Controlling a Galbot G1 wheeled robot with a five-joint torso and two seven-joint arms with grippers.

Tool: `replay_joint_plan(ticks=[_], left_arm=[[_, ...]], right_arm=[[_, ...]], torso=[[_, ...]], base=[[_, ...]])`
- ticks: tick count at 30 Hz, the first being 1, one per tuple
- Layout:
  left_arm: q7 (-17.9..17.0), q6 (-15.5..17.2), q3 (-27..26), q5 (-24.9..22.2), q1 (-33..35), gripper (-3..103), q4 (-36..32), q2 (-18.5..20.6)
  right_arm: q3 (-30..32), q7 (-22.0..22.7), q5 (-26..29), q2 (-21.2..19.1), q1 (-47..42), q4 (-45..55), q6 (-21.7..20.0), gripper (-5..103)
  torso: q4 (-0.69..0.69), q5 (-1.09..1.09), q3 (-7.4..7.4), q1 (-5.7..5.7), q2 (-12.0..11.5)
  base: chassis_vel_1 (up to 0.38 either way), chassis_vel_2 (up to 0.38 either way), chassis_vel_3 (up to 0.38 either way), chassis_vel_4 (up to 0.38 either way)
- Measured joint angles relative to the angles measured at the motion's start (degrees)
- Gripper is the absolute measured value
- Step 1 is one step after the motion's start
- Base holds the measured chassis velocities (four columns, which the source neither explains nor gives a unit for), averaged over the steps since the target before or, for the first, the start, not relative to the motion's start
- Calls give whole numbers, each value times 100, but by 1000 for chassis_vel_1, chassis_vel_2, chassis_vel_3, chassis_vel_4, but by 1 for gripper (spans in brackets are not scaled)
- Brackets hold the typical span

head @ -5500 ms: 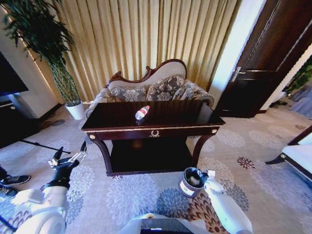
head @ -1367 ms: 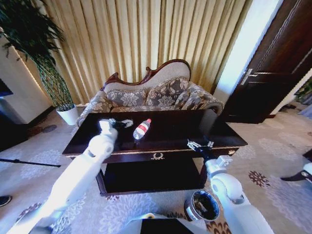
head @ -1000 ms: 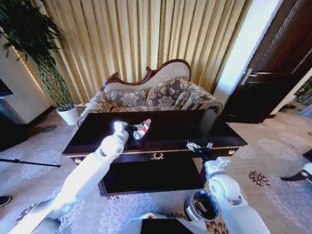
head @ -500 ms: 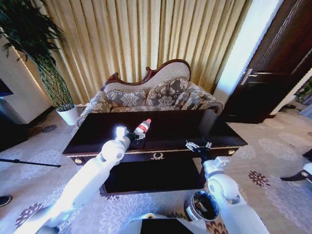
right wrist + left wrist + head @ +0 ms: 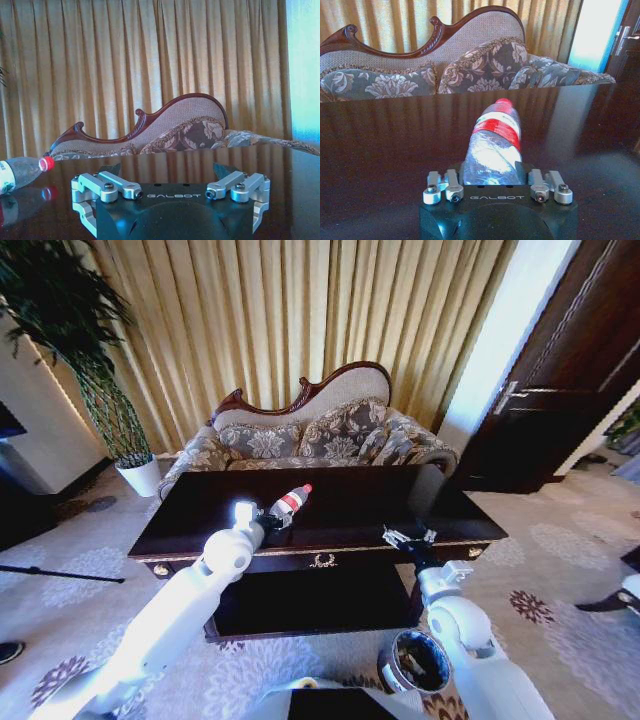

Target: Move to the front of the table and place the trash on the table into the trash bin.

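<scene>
Left gripper (image 5: pixel 268 520) reaches out over the table (image 5: pixel 360 502), its white arm stretched forward from the robot's left side. Its fingers are closing on the base end of the plastic bottle (image 5: pixel 288 503), which is clear with a red label band and a red cap. In the left wrist view the gripper (image 5: pixel 493 175) has the bottle (image 5: pixel 496 140) between its two finger mounts, and the bottle runs straight away from the camera. The bottle's long axis lies along the line of the arm, with the red cap pointing away from the robot toward the sofa (image 5: pixel 310 435) behind the table. The bottle lies on the glossy dark top.

Right gripper (image 5: pixel 408 537) sits at the front edge of the table on the robot's right side, well apart from the bottle. In the right wrist view its fingers (image 5: pixel 111 188) are spread wide with nothing between them, and the bottle's capped end (image 5: pixel 22 170) shows far off to one side on the dark reflecting tabletop (image 5: pixel 200 165).

On the floor in front of the table, near the right arm, stands the trash bin (image 5: pixel 418 663), a small dark round bin on the patterned carpet (image 5: pixel 560 570). Gold curtains (image 5: pixel 300 320) hang behind the sofa, and a potted plant (image 5: pixel 90 360) stands at the robot's left.
</scene>
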Motion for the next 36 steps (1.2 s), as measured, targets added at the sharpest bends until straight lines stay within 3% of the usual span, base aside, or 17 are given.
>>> replay_joint_plan(ticks=[1, 6, 10, 12, 13, 16, 17, 18, 20, 21, 22, 24, 25, 29, 31, 34, 36], left_arm=[[0, 0, 0, 0, 0, 60, 0, 0], [25, -29, -91, 3, 84, 40, -88, 73], [423, -292, -227, 374, 240, 30, -138, 216], [1012, -852, -233, 1186, 366, 28, -106, 395], [1012, -852, -233, 1186, 366, 28, -106, 395], [1958, -2014, -99, 2596, 483, 28, 55, 715], [1958, -2014, -99, 2596, 483, 28, 55, 715], [2219, -2521, -22, 3156, 495, 28, 156, 820], [2435, -3184, 70, 3894, 478, 28, 340, 937], [2580, -3809, 144, 4641, 406, 28, 539, 1020], [2580, -3809, 144, 4641, 406, 28, 539, 1020], [2663, -4327, 258, 5329, 279, 28, 680, 1066], [2663, -4327, 258, 5329, 279, 28, 680, 1066], [2484, -5027, 619, 6322, -158, 28, 891, 960], [2475, -5081, 646, 6400, -207, 28, 914, 941], [2445, -5460, 872, 6973, -639, 28, 1095, 787], [2448, -5445, 986, 6965, -755, 28, 1049, 776]], right_arm=[[0, 0, 0, 0, 0, 0, 0, 100], [-4, 1, 0, 2, -4, 11, 7, 100], [-21, 6, 14, 5, -4, 33, 9, 100], [-47, 13, 153, -36, 30, 58, 9, 100], [-47, 13, 153, -36, 30, 58, 9, 100], [-165, 70, 639, -125, 181, 73, 9, 100], [-165, 70, 639, -125, 181, 73, 9, 100], [-232, 101, 959, -169, 272, 76, -1, 100], [-324, 113, 1421, -226, 395, 81, -100, 100], [-408, 113, 1964, -289, 517, 113, -229, 100], [-408, 113, 1964, -289, 517, 113, -229, 100], [-507, 122, 2960, -391, 715, 192, -389, 100], [-507, 122, 2960, -391, 715, 192, -389, 100], [-602, 132, 4958, -484, 1155, 247, -593, 100], [-610, 132, 5079, -478, 1190, 247, -599, 100], [-740, 134, 5648, -355, 1454, 231, -633, 100], [-805, 137, 5676, -310, 1520, 230, -634, 100]], torso=[[0, 0, 0, 0, 0], [0, 0, 0, 0, 0], [0, 0, 0, 0, 0], [0, 0, 0, 0, 0], [0, 0, 0, 0, 0], [1, 1, 0, 0, 0], [1, 1, 0, 0, 0], [1, -1, 0, 0, 0], [1, 0, 0, 0, 0], [1, 0, 0, 0, -1], [1, 0, 0, 0, -1], [1, 0, 1, 0, 0], [1, 0, 1, 0, 0], [0, 0, 0, 0, -1], [0, 1, 1, 0, -1], [-1, 1, 1, 0, -1], [0, 0, 1, 0, -1]], base=[[0, 0, 0, 0], [0, 0, 0, 0], [0, 0, 0, 0], [0, 0, 0, 0], [0, 0, 0, 0], [0, 0, 0, 0], [0, 0, 0, 0], [0, 0, 0, 0], [0, 0, 0, 0], [0, 0, 0, 0], [0, 0, 0, 0], [0, 0, 0, 0], [0, 0, 0, 0], [0, 0, 0, 0], [0, 0, 0, 0], [0, 0, 0, 0], [0, 0, 0, 0]])
